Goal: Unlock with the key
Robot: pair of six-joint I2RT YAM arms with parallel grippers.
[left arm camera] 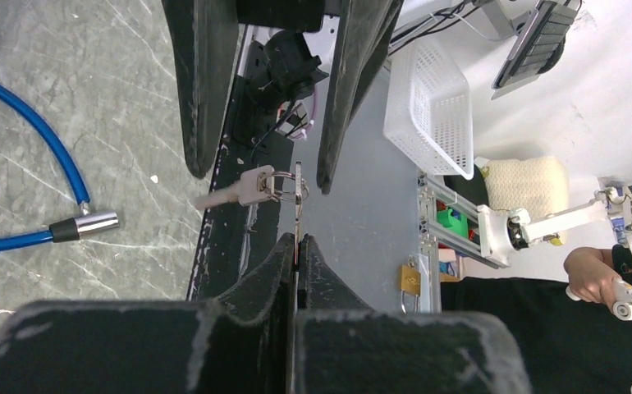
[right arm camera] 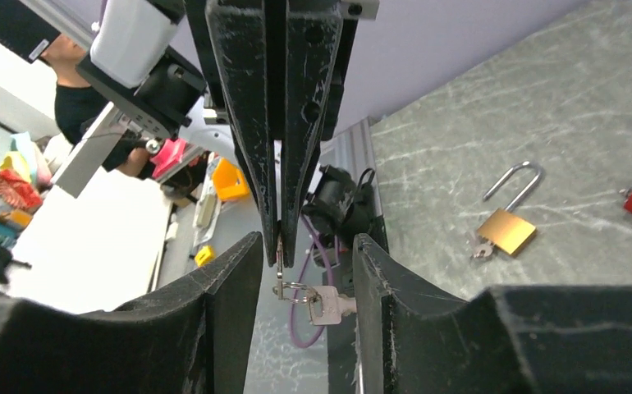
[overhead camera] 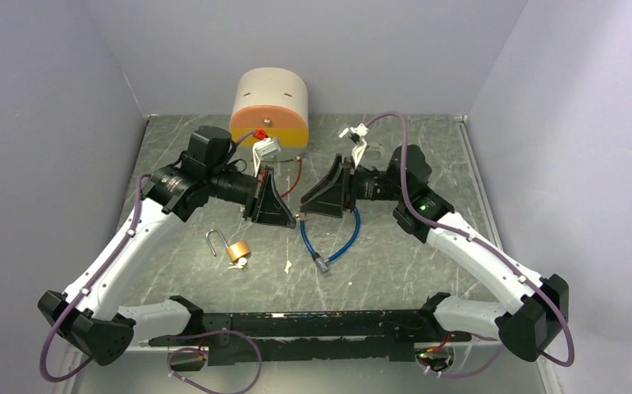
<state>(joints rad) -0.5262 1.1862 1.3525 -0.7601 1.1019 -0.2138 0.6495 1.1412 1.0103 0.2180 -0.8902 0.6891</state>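
— What is the surface like, and the room?

— A grey-green, stone-patterned table (overhead camera: 378, 271), boxed in by plain pale walls (overhead camera: 50, 123) on the left, right and far sides. Past the near edge the wrist cameras catch a workshop, with a white basket (left arm camera: 428, 107) and a person (left arm camera: 592, 275) in black.

— What sits on the table?

— A cream and orange drum (overhead camera: 270, 105) stands at the middle of the far edge, with a small red piece (overhead camera: 259, 132) just in front of it. A blue cable lock (overhead camera: 341, 240) curls near the centre, its silver end toward the near edge. A padlock (overhead camera: 239, 249) lies left of centre, toward the near edge.

— How does the padlock look?

— It has a brass body and a silver shackle that is swung open, with one leg free. A small key (right arm camera: 481, 249) sits at its base. I cannot tell whether it is in the keyhole.

— And the key for the job?

— A bunch of keys (left arm camera: 251, 187) is held in the air above the centre of the table, between the two arms. A flat silver key hangs from a thin wire ring.

— Who has it?

— The left gripper (left arm camera: 296, 245) is pinched tight on a thin metal blade of the bunch, seen edge-on. The right gripper (right arm camera: 308, 242) faces it with its jaws spread. One finger stands on each side of the hanging silver key, and neither touches it.
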